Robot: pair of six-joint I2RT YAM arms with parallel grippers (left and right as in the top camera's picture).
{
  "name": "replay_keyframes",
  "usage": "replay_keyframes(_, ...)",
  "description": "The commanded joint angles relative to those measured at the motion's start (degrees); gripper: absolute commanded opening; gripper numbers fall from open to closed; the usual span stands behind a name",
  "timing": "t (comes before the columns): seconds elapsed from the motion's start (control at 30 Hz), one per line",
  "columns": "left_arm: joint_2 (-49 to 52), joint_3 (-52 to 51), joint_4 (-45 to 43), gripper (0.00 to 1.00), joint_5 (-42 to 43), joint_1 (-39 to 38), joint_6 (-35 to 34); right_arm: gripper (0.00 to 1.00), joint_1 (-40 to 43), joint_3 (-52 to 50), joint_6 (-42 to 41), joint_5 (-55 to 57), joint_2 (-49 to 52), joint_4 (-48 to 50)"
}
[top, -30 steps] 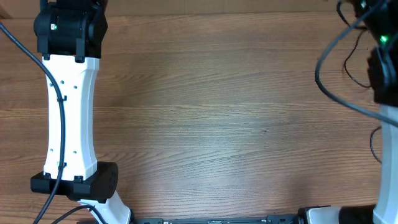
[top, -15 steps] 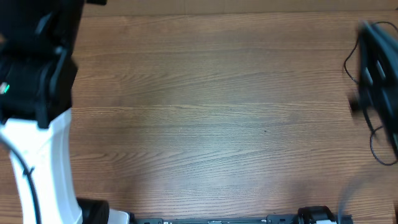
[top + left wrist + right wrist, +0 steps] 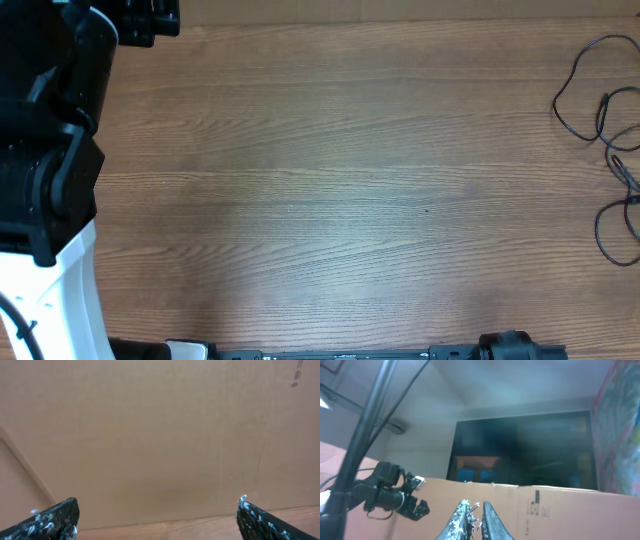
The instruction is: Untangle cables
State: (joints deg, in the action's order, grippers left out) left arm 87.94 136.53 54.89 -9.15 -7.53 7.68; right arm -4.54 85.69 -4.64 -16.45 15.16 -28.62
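Observation:
The cables (image 3: 604, 108) are thin black cords lying in loose loops on the wooden table (image 3: 340, 190) at its far right edge, partly cut off by the frame. No gripper touches them. My left arm (image 3: 45, 170) fills the left edge of the overhead view. My left gripper (image 3: 157, 510) is wide open and empty, facing a cardboard wall above the table's back edge. My right gripper (image 3: 476, 506) is shut with nothing visible in it, raised and pointing up at the cardboard and a dark window. The right arm is out of the overhead view.
A brown cardboard wall (image 3: 160, 435) stands along the back of the table. My left arm shows beside a pole (image 3: 390, 492) in the right wrist view. The arm bases (image 3: 520, 348) sit at the front edge.
The right arm has swung up and out of the overhead view, uncovering the cable loops at the right edge. The left arm has moved left and risen closer to the camera.

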Motion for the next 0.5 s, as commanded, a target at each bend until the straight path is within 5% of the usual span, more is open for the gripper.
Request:
replay_keyframes(0.0,-1.7,-0.1,1.3,1.0,-2.0,-0.4,-0.4,0.08,0.1,0.2,0.2,-2.1,-2.7,-0.1)
replay_keyframes(0.47,-1.7,-0.1,4.7,1.0,-2.0,-0.4,-0.3,0.09,3.0,0.3,7.1,0.6,-13.6,-1.5)
